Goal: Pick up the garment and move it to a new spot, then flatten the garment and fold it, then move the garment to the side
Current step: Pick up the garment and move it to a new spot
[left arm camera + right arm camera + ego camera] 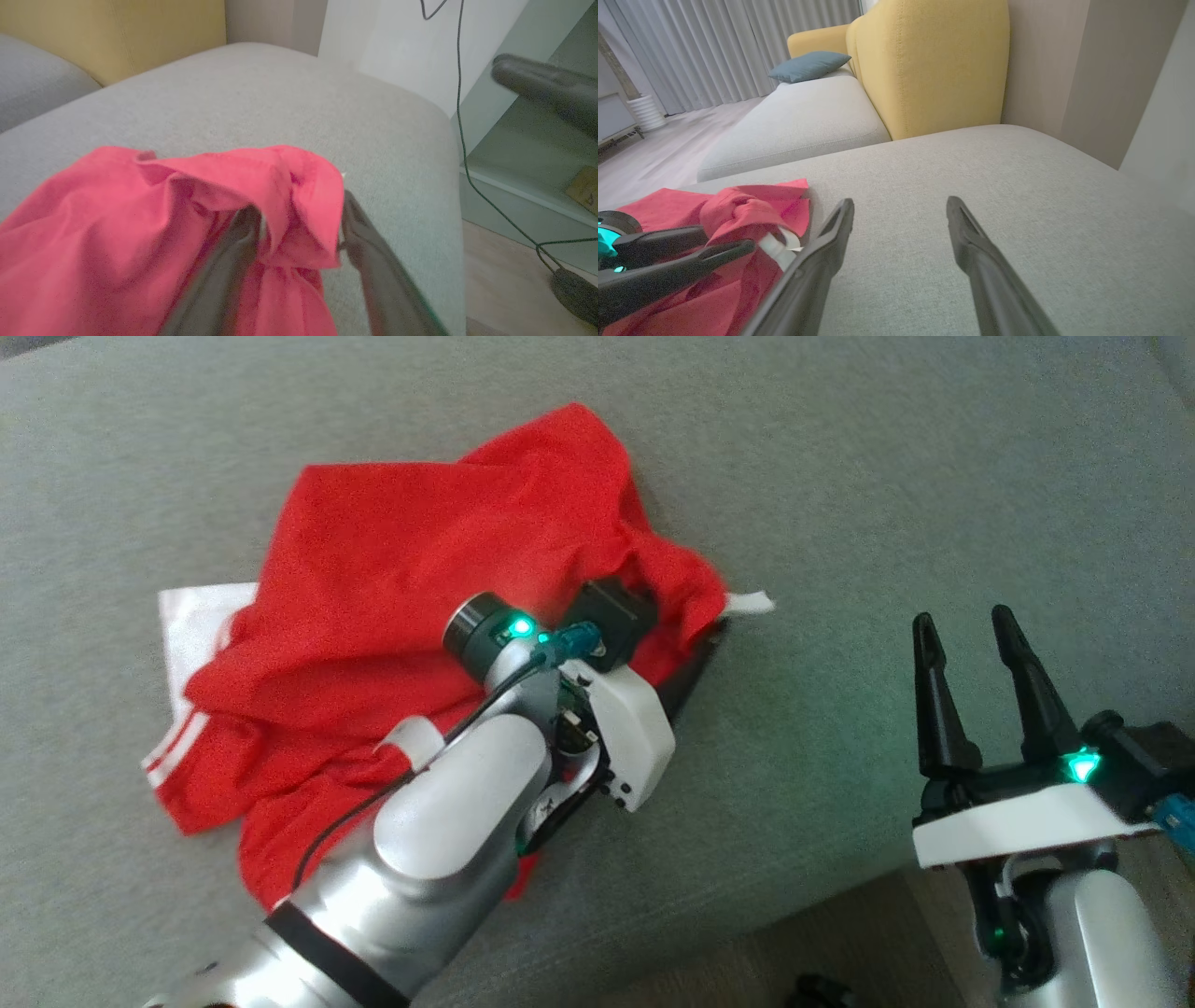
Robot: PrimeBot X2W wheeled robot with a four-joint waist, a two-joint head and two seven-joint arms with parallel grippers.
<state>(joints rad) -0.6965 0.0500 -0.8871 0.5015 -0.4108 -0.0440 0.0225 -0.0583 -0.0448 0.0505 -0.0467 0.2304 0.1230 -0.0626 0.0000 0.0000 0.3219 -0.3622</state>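
The garment (401,541) is a red top with white stripes and a white patch (191,625), lying crumpled on a grey sofa cushion (934,476). My left gripper (695,635) is at the garment's right edge, one finger buried in the cloth. In the left wrist view the fingers of the left gripper (299,214) stand apart, with a raised fold of the garment (117,224) between them. My right gripper (963,616) hovers open and empty to the right, apart from the cloth. In the right wrist view the right gripper (901,201) is over bare cushion, with the garment (738,205) and the left gripper (731,239) at its left.
The cushion's front edge (747,915) runs across the lower right, with floor beyond it. A yellow backrest (924,60) and a blue pillow (810,65) stand at the far side. A black cable (460,116) hangs past the cushion's end near a pale shelf (523,186).
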